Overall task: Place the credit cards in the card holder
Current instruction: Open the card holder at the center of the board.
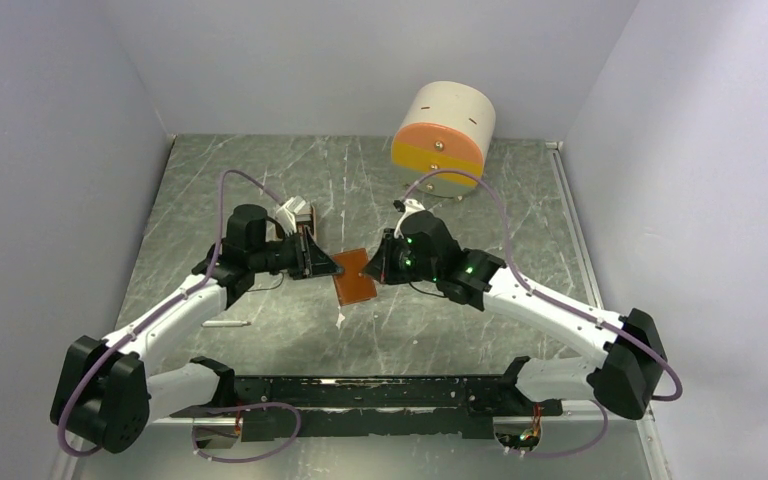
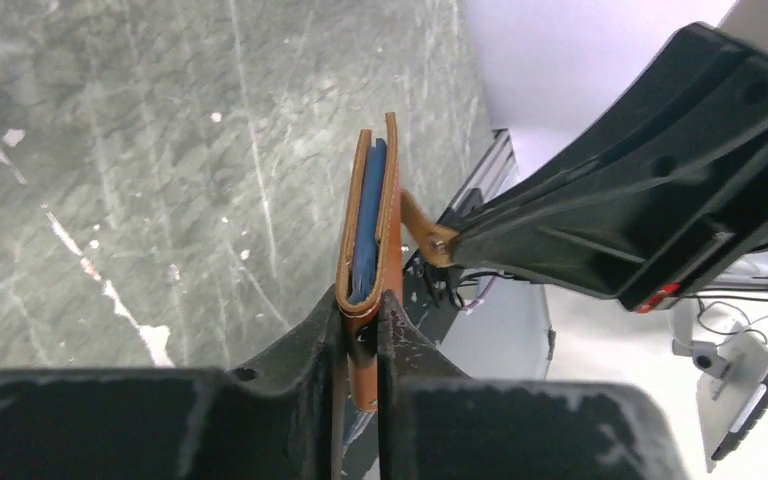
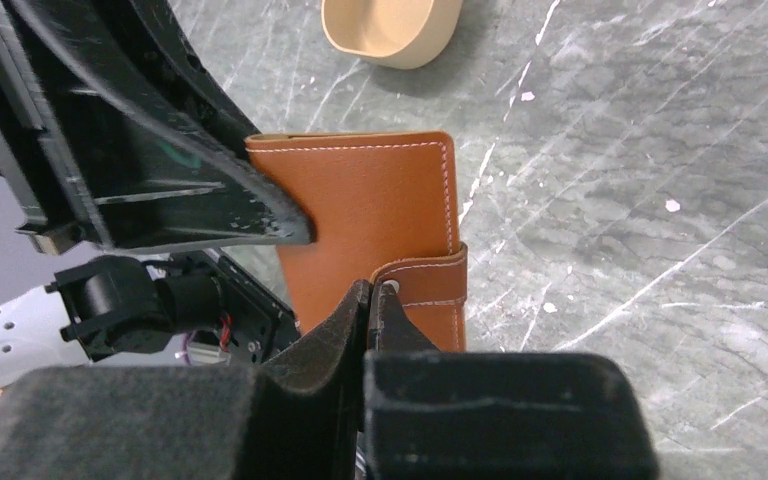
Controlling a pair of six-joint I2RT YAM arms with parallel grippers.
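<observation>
Left hand (image 2: 362, 330) and right hand (image 3: 368, 305) clamp the card holder (image 3: 370, 200), blue sleeves (image 2: 368, 225) mostly hidden.

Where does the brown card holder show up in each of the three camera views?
Top external: card holder at the centre of the table.
Left wrist: edge-on at centre, pinched by the left gripper, blue sleeves inside.
Right wrist: broad face at centre, right gripper on its snap tab.
Shared landmark: the streaked grey-green table.
</observation>
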